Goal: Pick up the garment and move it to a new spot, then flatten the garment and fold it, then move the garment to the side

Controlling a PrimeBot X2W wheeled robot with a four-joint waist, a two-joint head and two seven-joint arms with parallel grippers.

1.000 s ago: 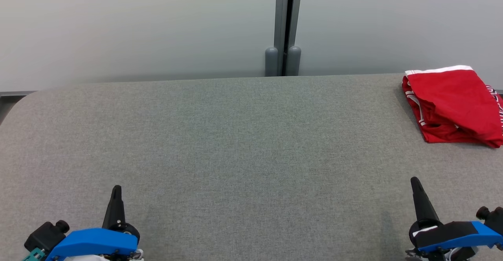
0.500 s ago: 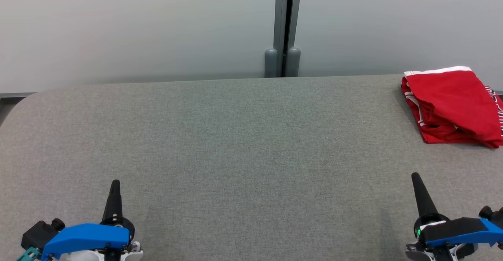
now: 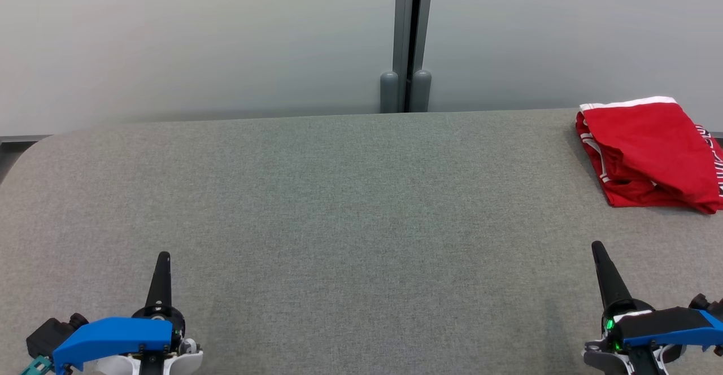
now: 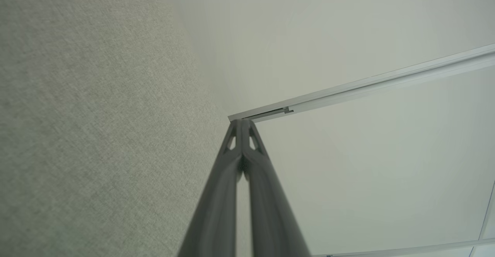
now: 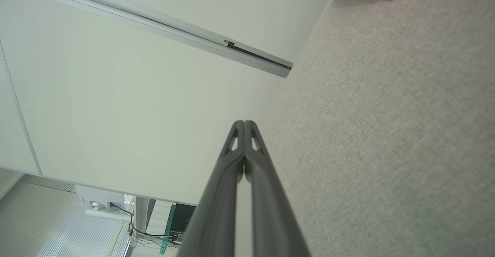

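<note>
The folded red garment with white trim (image 3: 649,149) lies at the far right of the grey fabric table (image 3: 339,205). The left gripper (image 3: 162,257) and the right gripper (image 3: 596,248), both closed and empty, have risen slightly; the task seems finished.

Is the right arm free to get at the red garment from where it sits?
Probably yes: bare table lies between the right gripper and the red garment ahead of it. It is shut, so it must open first.

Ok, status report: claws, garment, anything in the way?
Shut, empty: left claw, right claw. Folded red garment lies far right on table, apart from both. Nothing stands between right claw and it.
</note>
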